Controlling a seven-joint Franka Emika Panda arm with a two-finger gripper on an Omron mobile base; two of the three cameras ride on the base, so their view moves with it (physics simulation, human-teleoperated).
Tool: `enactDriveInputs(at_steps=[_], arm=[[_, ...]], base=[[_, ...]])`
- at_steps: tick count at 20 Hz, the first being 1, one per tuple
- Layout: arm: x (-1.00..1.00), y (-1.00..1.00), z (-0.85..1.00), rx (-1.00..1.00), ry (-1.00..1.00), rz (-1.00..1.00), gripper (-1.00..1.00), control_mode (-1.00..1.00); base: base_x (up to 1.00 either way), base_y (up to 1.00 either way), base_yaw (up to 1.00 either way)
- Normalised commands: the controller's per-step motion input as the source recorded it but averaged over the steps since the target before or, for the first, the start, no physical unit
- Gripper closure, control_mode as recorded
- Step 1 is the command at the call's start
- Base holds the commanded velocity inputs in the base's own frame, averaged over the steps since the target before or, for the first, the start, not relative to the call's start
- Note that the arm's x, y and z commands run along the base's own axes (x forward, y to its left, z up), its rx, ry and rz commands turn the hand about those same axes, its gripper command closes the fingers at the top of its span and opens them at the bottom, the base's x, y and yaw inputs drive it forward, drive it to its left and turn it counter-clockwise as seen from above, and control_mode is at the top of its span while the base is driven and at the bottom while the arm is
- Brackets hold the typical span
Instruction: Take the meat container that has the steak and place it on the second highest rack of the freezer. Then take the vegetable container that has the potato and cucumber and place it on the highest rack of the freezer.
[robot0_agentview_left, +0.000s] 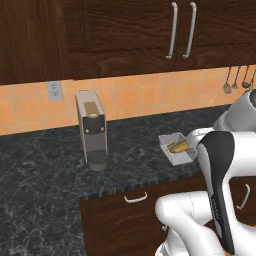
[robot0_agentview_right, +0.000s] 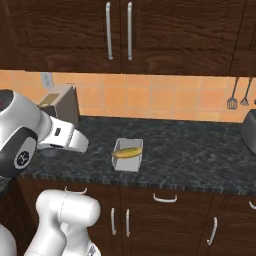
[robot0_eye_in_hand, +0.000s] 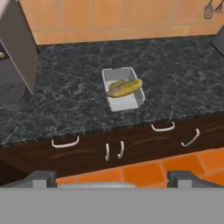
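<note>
In the left base view, the vegetable container (robot0_agentview_left: 176, 148) sits on the dark desk (robot0_agentview_left: 45, 175) near its front edge, half hidden behind the white arm; a reach judged from here could clip its rim.

In the right base view, the container's potato and cucumber (robot0_agentview_right: 127, 152) lie across it, well apart from the coffee machine (robot0_agentview_right: 60, 106).

In the hand view, the gripper (robot0_eye_in_hand: 112, 178) hangs spread wide and empty, far back from the container; a shallow grip on one thin wall could tip it.
</note>
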Motion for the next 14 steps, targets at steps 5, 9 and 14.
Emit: enactDriveInputs(at_steps=[5, 9, 14], arm=[[0.63, -0.19, -0.47, 0.06, 0.03, -0.32, -1.0, -1.0], [0.73, -0.56, -0.57, 0.27, 0.09, -0.4, -1.0, -1.0], [0.57, -0.45, -0.59, 0.25, 0.22, -0.36, -1.0, -1.0]], base=[[0.0, 0.0, 0.0], [0.0, 0.0, 0.0], [0.0, 0.0, 0.0]])
